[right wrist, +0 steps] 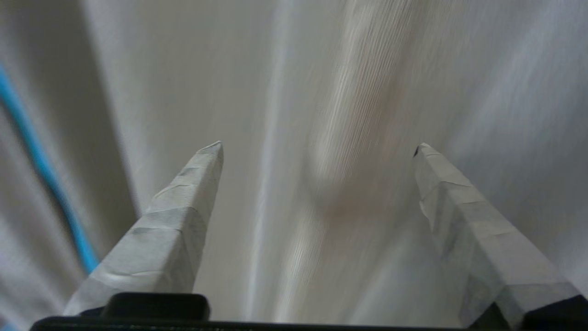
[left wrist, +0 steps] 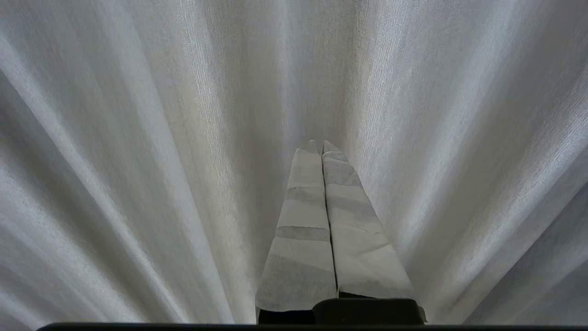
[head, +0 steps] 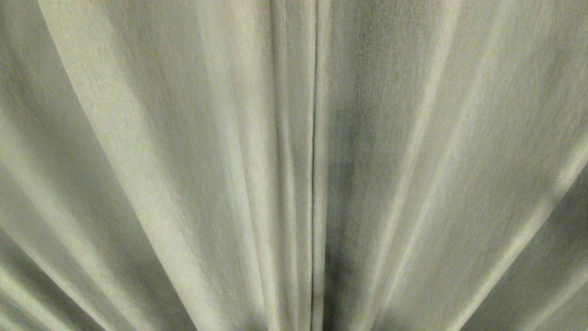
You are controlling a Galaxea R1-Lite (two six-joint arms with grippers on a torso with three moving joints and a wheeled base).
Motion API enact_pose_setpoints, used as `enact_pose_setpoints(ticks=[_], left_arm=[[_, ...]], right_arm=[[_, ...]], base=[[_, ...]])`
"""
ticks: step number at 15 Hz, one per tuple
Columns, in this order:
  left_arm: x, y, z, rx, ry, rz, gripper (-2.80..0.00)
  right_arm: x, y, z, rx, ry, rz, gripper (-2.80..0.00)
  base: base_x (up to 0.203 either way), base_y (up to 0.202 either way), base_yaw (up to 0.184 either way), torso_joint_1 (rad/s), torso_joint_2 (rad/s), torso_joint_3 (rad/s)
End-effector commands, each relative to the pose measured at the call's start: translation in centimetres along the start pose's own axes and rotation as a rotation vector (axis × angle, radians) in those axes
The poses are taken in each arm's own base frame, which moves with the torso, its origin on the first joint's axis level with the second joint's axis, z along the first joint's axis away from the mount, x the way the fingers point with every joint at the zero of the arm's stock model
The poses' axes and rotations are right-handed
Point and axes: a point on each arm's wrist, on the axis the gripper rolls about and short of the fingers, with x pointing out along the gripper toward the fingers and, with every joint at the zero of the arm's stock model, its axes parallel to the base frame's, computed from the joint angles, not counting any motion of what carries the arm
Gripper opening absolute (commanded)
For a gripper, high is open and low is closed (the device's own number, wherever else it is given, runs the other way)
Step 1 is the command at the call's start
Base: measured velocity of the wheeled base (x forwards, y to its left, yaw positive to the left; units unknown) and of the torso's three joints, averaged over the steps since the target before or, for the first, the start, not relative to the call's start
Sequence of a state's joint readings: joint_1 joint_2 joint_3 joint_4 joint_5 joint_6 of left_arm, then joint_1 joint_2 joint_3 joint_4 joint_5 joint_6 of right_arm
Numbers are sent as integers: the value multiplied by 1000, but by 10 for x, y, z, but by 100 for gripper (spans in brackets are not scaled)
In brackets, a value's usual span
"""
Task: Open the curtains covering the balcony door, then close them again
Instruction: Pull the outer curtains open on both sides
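The cream-beige curtains (head: 183, 161) are filling the whole head view, hanging in long pleats that are fanning outward toward the lower corners. The two panels are meeting at a thin dark vertical line just right of centre, where their hemmed edges (head: 317, 138) are lying side by side and leaving no open gap. A darker shadowed patch is sitting on the right panel beside that seam. Neither arm is showing in the head view.

In the left wrist view, the left hand (left wrist: 320, 146) is pointing at the pleated fabric (left wrist: 161, 138) with its two tape-wrapped fingers (left wrist: 303, 220) pressed flat together, clenched on nothing. Whether its tips are touching the cloth or stopping just short of it cannot be told.

In the right wrist view, the right hand (right wrist: 319, 147) is standing released, its two wrapped fingers (right wrist: 174, 230) spread wide apart with nothing between them but the curtain fabric (right wrist: 330, 115) beyond. The cloth there is streaked with motion blur, so whether the fingers are touching it cannot be told. A thin blue strip (right wrist: 41, 170) is running past the fabric at one edge of that view; what it is cannot be told.
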State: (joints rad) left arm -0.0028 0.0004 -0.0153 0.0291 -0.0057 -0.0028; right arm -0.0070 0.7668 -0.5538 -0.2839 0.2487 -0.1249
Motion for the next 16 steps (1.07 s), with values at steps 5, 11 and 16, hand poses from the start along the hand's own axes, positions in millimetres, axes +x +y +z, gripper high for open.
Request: enact_pose_setpoints(ticks=[5,11,16], left_arm=[[0,0,0,0,0,-1,-280],[0,0,0,0,0,-1,-280],[0,0,0,0,0,-1,-280]], right_arm=[[90,-25,4,7,45,-53,0],[132,-40,22,18,-8,-119,0],[139,-42,26,24,-58,-124,-280]], base=[[0,0,0,0,0,0],[0,0,0,0,0,0],[0,0,0,0,0,0]])
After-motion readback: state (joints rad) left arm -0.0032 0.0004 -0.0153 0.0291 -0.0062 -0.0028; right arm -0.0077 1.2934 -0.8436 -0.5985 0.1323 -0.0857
